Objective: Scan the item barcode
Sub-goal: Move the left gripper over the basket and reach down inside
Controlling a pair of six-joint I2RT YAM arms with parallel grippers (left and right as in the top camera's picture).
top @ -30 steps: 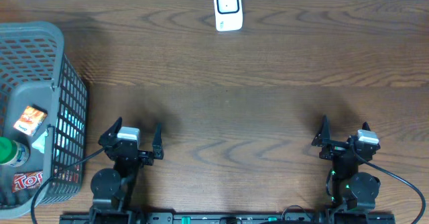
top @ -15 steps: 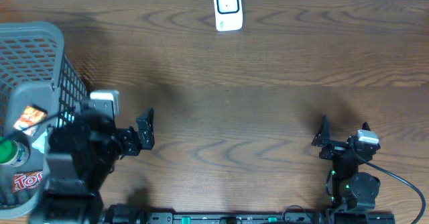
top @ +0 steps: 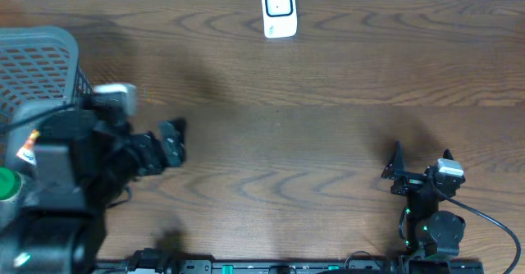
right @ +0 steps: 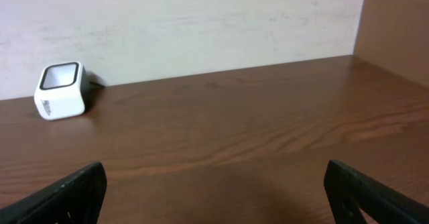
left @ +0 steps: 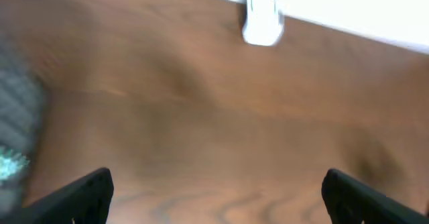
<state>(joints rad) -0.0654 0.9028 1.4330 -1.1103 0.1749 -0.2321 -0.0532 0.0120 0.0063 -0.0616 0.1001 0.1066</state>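
**Items in basket at left edge; both claws open and empty**

The items lay inside the grey mesh basket (top: 43, 34) at the far left of the surface (top: 312, 126). Only 2 showed in the overhead view: a green-capped container (top: 6, 184) at the picture's edge and, just above it, an orange-and-white packet (top: 28, 148), of which only a corner was visible. No barcode could be read on either, and the rest of the basket's contents were hidden under the left arm.

The scanner (top: 279, 10), a small white block with a dark-framed window on its face, stood upright at the far edge of the surface, near the middle and against the pale wall (right: 201, 23). It was well apart from the basket and from both arms. It also appeared in the left wrist view (left: 263, 21), blurred, and in the right wrist view (right: 62, 90), sharp.

The left claw (top: 168, 139) was raised above the surface just beside the basket's right wall, with its arm looming large and blurred over the basket. Its 2 fingers stood wide apart with nothing between them, as the left wrist view (left: 218, 197) confirmed.

The right claw (top: 422, 161) was held well above the near right of the surface, well apart from everything else. Its fingers were likewise spread wide and held nothing, with bare wood showing between them in the right wrist view (right: 218, 197).
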